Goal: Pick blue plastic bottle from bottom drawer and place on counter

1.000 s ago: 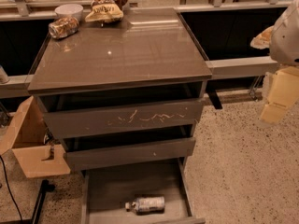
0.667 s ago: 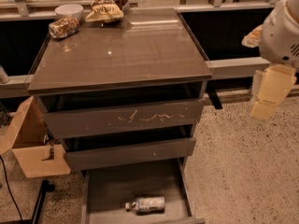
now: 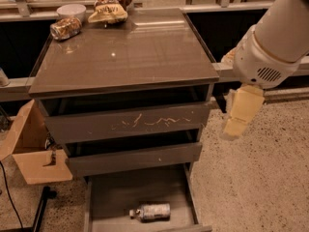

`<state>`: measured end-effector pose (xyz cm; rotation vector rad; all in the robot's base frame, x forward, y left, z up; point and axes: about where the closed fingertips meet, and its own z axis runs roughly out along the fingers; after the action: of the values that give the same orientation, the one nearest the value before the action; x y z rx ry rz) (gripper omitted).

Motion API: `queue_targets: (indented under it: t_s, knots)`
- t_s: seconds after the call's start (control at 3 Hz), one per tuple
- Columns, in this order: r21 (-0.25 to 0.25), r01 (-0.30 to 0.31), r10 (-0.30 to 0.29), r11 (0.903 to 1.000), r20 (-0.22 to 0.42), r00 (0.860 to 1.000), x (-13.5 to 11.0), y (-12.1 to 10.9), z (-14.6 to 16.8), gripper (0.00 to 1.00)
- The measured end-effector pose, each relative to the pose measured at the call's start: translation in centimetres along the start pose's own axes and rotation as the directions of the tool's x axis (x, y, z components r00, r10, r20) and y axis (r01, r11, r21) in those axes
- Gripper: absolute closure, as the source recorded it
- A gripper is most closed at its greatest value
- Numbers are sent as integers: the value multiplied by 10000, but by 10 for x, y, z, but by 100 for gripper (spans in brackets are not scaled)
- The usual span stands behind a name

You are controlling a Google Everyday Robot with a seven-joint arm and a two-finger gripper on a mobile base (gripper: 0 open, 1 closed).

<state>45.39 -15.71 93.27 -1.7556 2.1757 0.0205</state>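
Insp. note, my tool, near to far. All positions ref. the cabinet [image 3: 140, 156].

1. Bottom drawer [image 3: 108, 195]: pulled out at the cabinet's foot, floor exposed. Blue plastic bottle [image 3: 150, 211] lies on its side on the drawer floor, toward the front, cap end pointing to the cabinet's left side. Not touching either drawer wall as far as I can see. Nothing else visible in the drawer.

2. My gripper [image 3: 235, 124]: hangs off the cabinet's right side, level w/ the scratched drawer front [image 3: 130, 123], well above and to the right of the bottle. Holds nothing. Released or clenched: released.

3. Cardboard box [image 3: 34, 153]: off the cabinet's left side, not in my path.

4. Counter [image 3: 130, 57]: the cabinet's top. Front and centre bare. Can [image 3: 65, 28], bowl [image 3: 71, 11] and snack bag [image 3: 108, 8] sit at its back-left.

Step in hand, my judgement: approach, pick not begun. Recs:
- Bring the gripper in over the open drawer and come down from above. The drawer fronts overhang the rear part, so keep to the front.
- Close across the bottle's body, not along its length. It is round and may roll if nudged.
- Lift straight up, clear of the drawer fronts, before swinging to the counter.
- Set down front-centre, away from the back-left items.
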Motion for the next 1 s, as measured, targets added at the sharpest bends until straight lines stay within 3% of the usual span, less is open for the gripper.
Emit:
queue_targets:
  t_s: [0.33,1.0]
  knots:
    - [-59,-44,45,10000,167,9998,-9,9,52,0]
    - [329,-264,233,9991,914,9955,-15,12,137,0]
